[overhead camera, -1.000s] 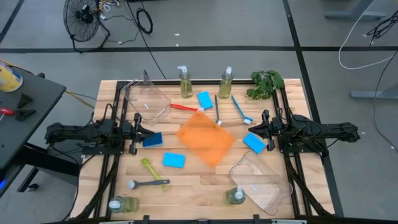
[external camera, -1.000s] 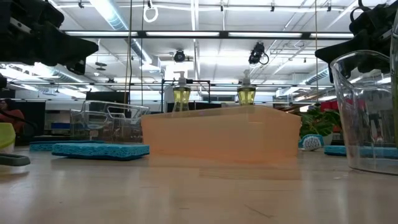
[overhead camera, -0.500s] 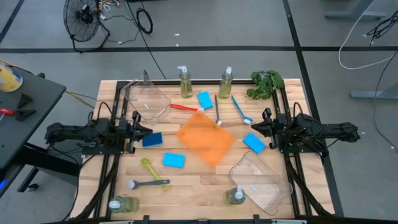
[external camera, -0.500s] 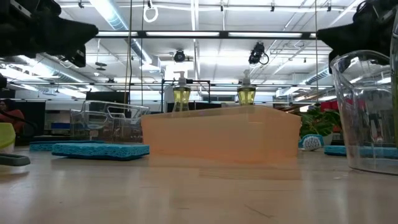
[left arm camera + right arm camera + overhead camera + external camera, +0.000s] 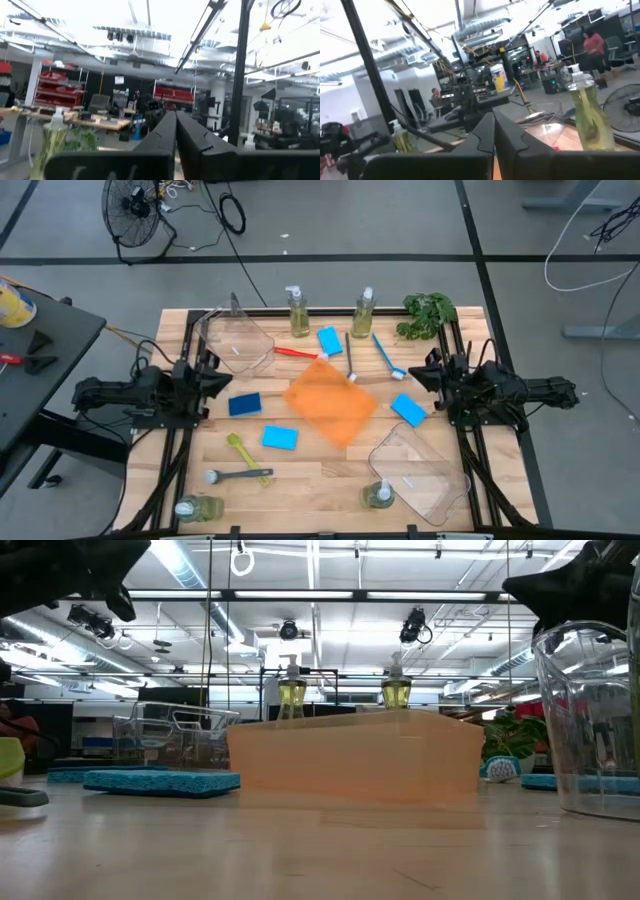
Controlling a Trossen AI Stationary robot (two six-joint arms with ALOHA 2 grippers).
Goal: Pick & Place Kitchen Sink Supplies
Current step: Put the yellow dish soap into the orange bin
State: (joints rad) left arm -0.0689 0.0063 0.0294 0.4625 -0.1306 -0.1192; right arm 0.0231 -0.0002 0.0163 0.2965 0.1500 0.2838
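Note:
Both grippers hang shut above the table and touch nothing. My left gripper is near the left edge, beside a blue sponge. My right gripper is near the right edge, above another blue sponge. Two more sponges lie flat. Pump bottles stand at the far edge and the near edge. Red, grey, blue, yellow-green and another grey brush lie on the table.
An orange bin sits in the table's middle. One clear bin stands far left, another near right beside a bottle. A green plant is at the far right corner. People show in the room beyond.
Both grippers have risen and drawn back from the table's middle: the left toward the left edge, away from the blue sponge, the right toward the right edge. Both have tipped up to point level across the table. No object has moved.

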